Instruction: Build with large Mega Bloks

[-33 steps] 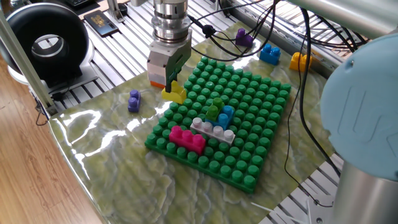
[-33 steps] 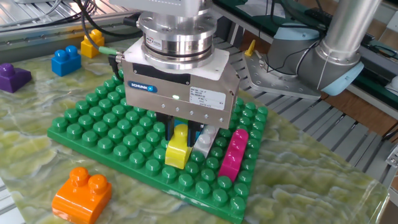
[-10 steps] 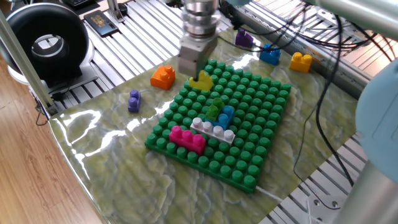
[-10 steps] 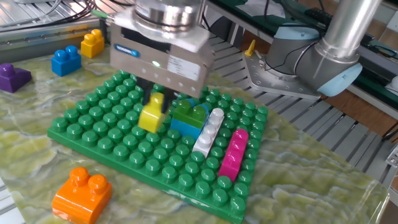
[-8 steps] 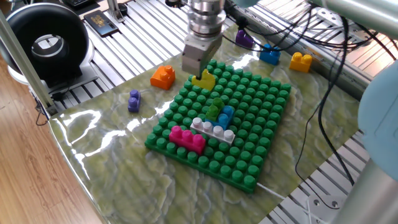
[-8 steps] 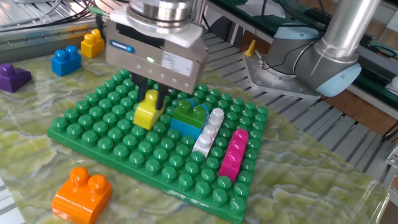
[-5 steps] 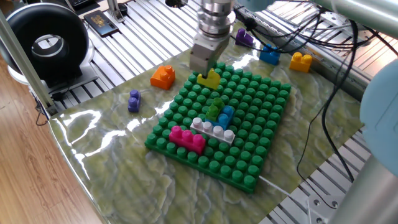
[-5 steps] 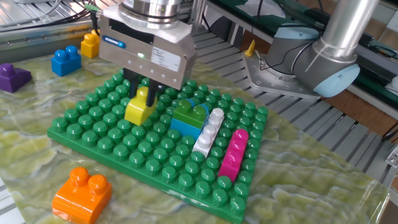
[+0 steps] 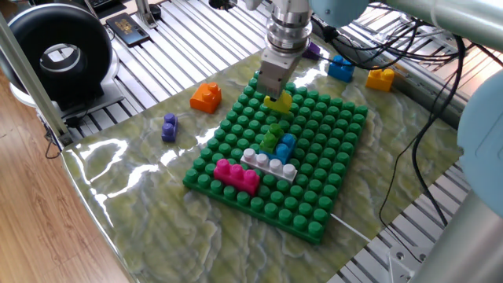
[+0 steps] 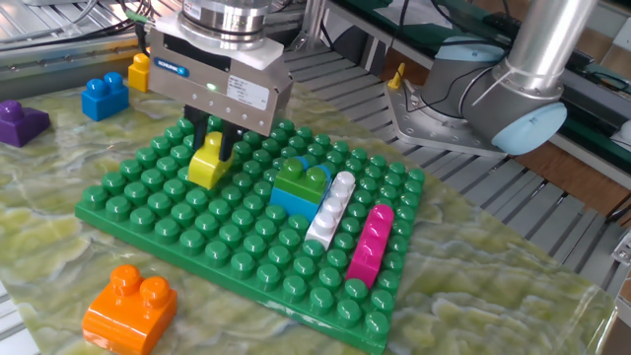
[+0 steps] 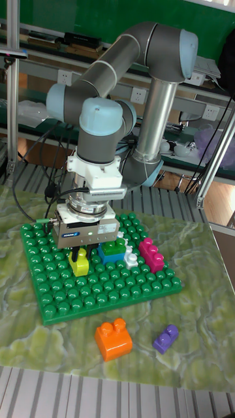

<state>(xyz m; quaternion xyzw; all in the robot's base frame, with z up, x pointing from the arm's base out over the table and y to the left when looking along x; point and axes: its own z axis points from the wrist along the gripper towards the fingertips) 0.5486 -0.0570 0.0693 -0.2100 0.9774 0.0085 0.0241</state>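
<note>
- My jaws (image 10: 212, 150) are clamped on the yellow block (image 10: 207, 164), one finger on each side of it (the stud pokes up between them); it sits low over the green baseplate (image 10: 148, 222), though I cannot tell whether it touches the studs.
- In the one fixed view the same yellow block (image 9: 277, 102) hangs over the far half of the baseplate (image 9: 314, 204), a few stud rows beyond the built cluster.
- That cluster: a small green block (image 10: 301, 177) on a blue block (image 10: 286, 202), the white block (image 10: 330, 209) just beside them, and the magenta block (image 10: 369, 242) beside that, near the plate's edge.
- Off the plate, on the desk's mottled green mat (image 9: 134, 212): an orange block (image 10: 128, 308) near one edge, a small purple block (image 11: 166, 339) close by it.
- Past the far edge lie a blue block (image 9: 340, 68), another yellow block (image 9: 380, 77) and a purple block (image 10: 20, 122), well apart from me.
- Open studs surround the held block on most sides.
</note>
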